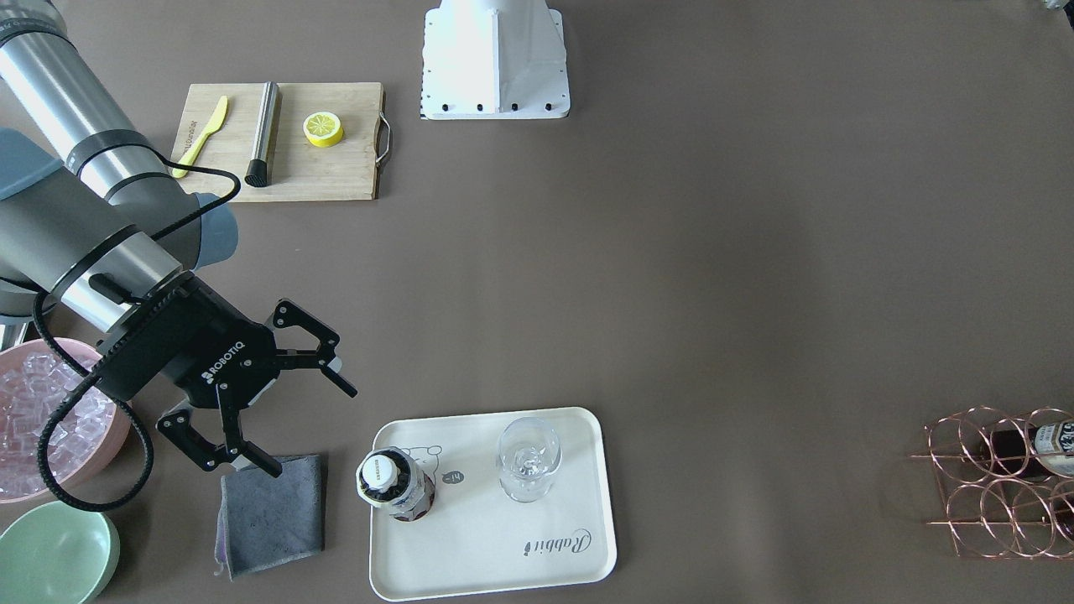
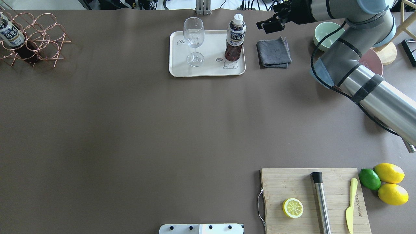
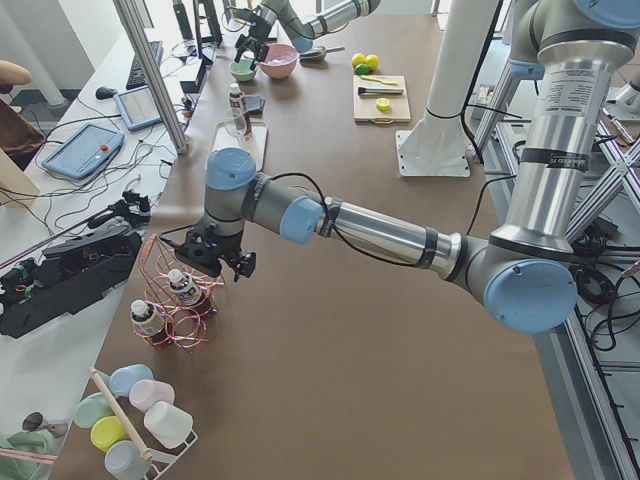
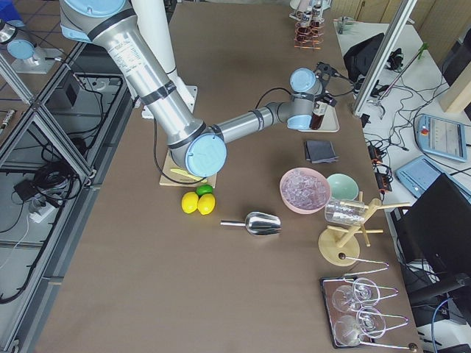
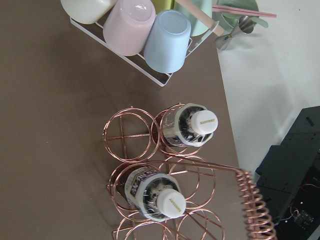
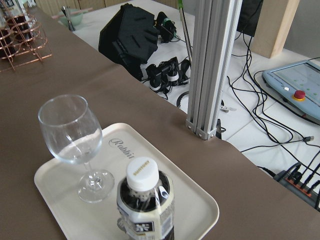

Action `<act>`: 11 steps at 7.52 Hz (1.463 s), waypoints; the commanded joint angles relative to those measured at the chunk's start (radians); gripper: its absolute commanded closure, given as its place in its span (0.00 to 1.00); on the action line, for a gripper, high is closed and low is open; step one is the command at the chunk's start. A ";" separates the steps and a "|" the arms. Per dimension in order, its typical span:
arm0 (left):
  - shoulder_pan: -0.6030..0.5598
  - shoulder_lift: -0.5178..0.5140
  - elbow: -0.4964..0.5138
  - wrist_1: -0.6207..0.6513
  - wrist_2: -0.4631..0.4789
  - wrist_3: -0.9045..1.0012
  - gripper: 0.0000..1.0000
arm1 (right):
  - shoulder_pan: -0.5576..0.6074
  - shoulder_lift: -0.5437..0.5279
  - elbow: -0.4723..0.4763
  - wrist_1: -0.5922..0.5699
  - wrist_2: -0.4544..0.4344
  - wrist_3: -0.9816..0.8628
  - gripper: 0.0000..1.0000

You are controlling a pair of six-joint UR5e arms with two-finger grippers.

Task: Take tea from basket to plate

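Note:
One tea bottle (image 1: 394, 486) stands upright on the cream plate (image 1: 503, 562) next to a clear wine glass (image 1: 529, 457). It also shows in the overhead view (image 2: 235, 40) and the right wrist view (image 6: 145, 210). My right gripper (image 1: 306, 428) is open and empty, to the side of the plate and above a grey cloth. The copper wire basket (image 5: 165, 190) holds two more tea bottles (image 5: 155, 192), standing in its cells. My left gripper (image 3: 215, 262) hovers just over the basket (image 3: 170, 300). It is open.
A grey cloth (image 1: 273, 512), a pink bowl of ice (image 1: 42, 419) and a mint-green bowl (image 1: 50, 558) lie beside the plate under the right arm. A cutting board (image 1: 336, 176) holds a lemon half. A rack of coloured cups (image 5: 135, 30) stands beside the basket.

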State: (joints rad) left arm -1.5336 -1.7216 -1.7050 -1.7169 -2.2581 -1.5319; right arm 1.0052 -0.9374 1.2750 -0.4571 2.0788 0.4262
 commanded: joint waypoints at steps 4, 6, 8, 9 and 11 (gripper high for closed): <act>0.000 0.290 -0.133 -0.009 -0.089 0.716 0.02 | 0.212 -0.188 0.026 -0.589 0.306 -0.273 0.00; -0.003 0.321 -0.142 -0.009 -0.049 0.925 0.02 | 0.304 -0.215 0.068 -0.876 0.310 -0.639 0.00; 0.000 0.353 -0.145 -0.016 -0.052 1.019 0.02 | 0.306 -0.242 0.234 -1.160 0.308 -0.644 0.00; 0.003 0.365 -0.142 -0.018 -0.052 1.020 0.02 | 0.306 -0.250 0.322 -1.315 0.310 -0.643 0.00; 0.006 0.370 -0.116 -0.016 -0.060 1.010 0.02 | 0.306 -0.399 0.508 -1.393 0.305 -0.591 0.00</act>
State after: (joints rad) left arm -1.5303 -1.3564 -1.8436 -1.7342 -2.3117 -0.5191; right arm 1.3108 -1.2126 1.6169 -1.7563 2.3872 -0.2117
